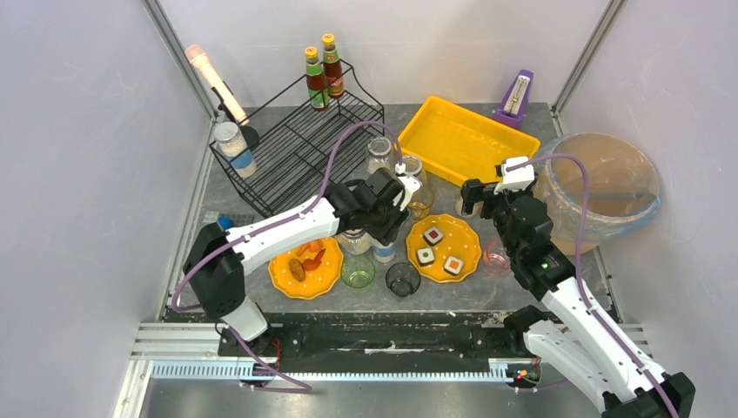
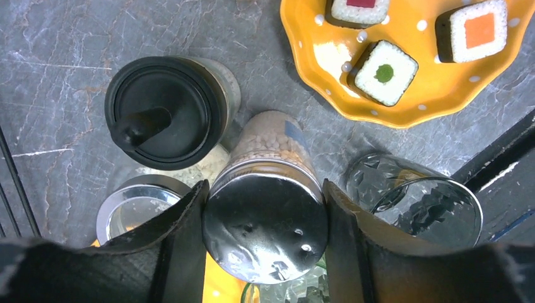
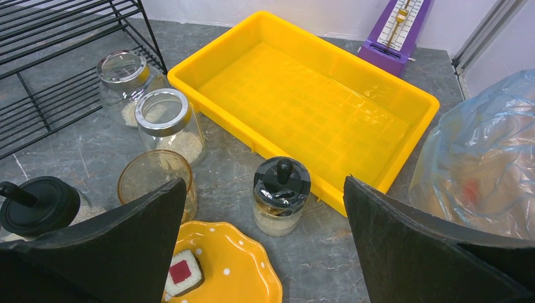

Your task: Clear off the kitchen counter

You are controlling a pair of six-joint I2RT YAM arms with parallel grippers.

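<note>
Counter: the slab looked like dark-grey stone, smooth and low in sheen, with pale veining. Shaker: a clear glass body carried a polished, mirror-bright metal cap. Jar lid: the black plastic was satin. Plate: the yellow glaze shone. Tumbler: the glass was clear and faceted. Tray, near the far edge: the glossy yellow plastic had a grid-moulded floor. Rack, far-left corner: the wire was thin and black-coated. Bag, right edge: the plastic film was translucent and crinkled.
</note>
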